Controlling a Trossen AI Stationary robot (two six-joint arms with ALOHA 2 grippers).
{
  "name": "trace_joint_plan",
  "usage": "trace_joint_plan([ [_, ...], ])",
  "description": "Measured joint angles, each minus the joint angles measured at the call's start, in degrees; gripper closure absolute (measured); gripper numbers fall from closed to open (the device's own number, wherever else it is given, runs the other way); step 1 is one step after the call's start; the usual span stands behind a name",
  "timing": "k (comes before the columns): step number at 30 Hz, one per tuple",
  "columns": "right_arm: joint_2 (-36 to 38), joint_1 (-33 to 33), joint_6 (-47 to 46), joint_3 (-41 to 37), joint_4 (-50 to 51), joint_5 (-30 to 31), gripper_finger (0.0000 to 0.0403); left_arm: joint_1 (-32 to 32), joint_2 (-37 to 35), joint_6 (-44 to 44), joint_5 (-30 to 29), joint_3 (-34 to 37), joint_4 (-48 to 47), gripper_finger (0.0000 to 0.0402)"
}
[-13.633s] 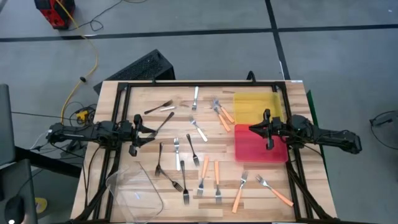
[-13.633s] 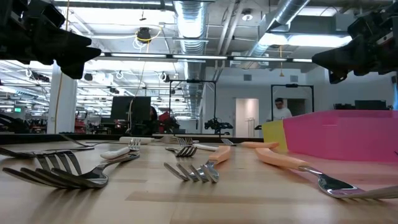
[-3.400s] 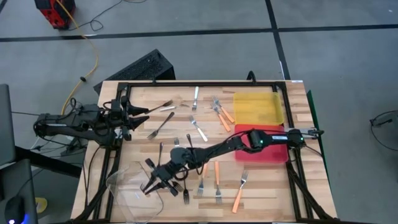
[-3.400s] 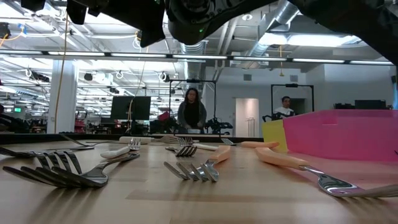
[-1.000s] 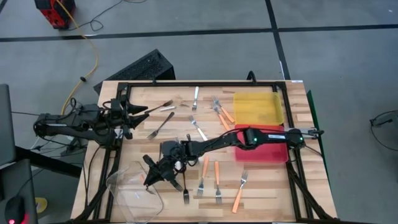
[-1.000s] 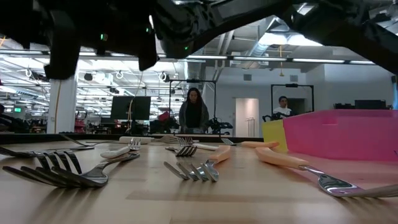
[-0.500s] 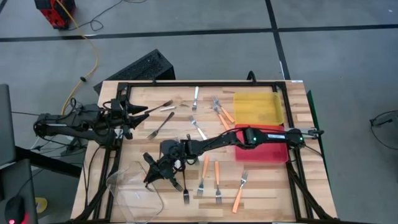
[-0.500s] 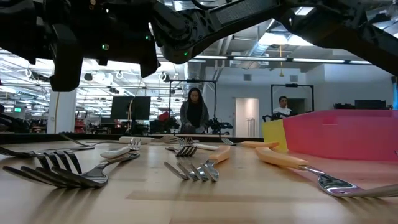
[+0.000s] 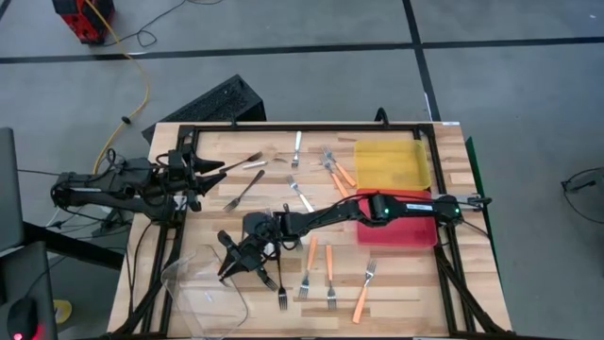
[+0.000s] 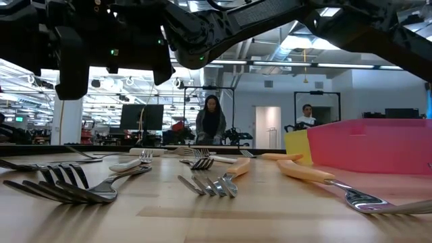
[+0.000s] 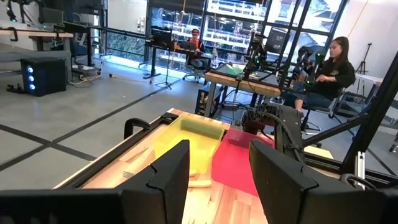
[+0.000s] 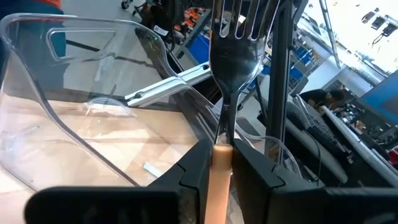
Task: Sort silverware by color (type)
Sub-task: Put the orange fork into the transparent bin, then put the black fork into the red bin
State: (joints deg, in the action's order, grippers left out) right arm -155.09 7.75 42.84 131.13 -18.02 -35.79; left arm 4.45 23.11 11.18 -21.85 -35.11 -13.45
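Left arm parked at the table's left edge; left gripper point(image 9: 209, 168) raised above the wood, pointing right, its fingers point(image 11: 163, 180) spread apart with nothing between them.

Clear plastic tub point(image 9: 203, 288) sits at the near-left corner of the table point(image 9: 396, 300). In the right wrist view its curved wall point(image 12: 43, 74) fills the space just ahead of the right arm's fingers.

Right arm stretched long across the table from the right side toward the near left. Right gripper point(image 9: 229, 261) hangs by the tub's right rim. Jaws hold an orange-handled fork point(image 12: 227, 93) upright between the fingers point(image 12: 198, 171): orange handle down in the jaws, metal tines pointing away from the wrist. Whether the grip is firm or slackening, cannot tell.

Loose forks point(image 9: 328, 274) lie scattered over the middle of the table: dark ones toward the left and centre, orange-handled ones near centre and near right, a small cluster at the far side beside the trays.

Yellow tray point(image 9: 392, 162) at far right, red tray point(image 9: 415, 231) just nearer, touching or almost touching it; the right arm passes over the red one.

Low view: two persons stand in the room beyond the table.
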Motion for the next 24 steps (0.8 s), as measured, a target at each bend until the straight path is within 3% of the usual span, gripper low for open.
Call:
trace_joint_plan([
  [15,0.0,0.0,-3.9,0.0,0.0,1.5,0.0243,0.0,0.0,0.0,0.0,0.0,0.0,0.0250],
  [24,2.4,0.9,-6.4,0.0,3.5,1.8,0.0235,0.0,0.0,0.5,1.1,0.0,0.0,0.0250],
])
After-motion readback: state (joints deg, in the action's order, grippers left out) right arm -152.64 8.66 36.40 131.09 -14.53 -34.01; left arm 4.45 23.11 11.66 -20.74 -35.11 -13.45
